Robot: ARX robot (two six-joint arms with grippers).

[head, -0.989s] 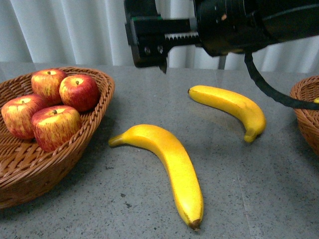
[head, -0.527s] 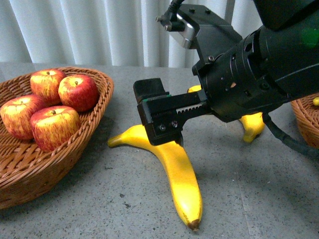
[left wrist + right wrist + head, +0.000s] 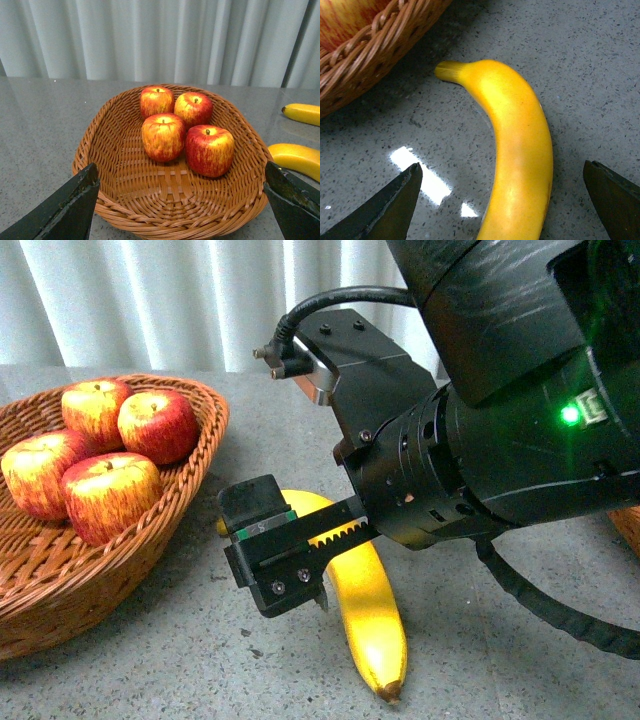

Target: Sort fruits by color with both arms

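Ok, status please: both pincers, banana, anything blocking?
Right pincer open, over long curved yellow banana, not gripped. Left pincer open, facing brown wicker basket of red-yellow apples. No obstacle seen.

Four red apples (image 3: 156, 101) (image 3: 193, 108) (image 3: 163, 137) (image 3: 209, 150), two yellow bananas (image 3: 302, 113) (image 3: 296, 158) and two wicker baskets (image 3: 107, 147) (image 3: 629, 529), one basket only just visible.

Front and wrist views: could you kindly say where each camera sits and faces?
Front: on the body, facing the table; right arm over the banana, apple basket left.
Left wrist: faces the apple basket; open jaws at corners.
Right wrist: above the banana; open jaws astride it.
All three share the apple basket.
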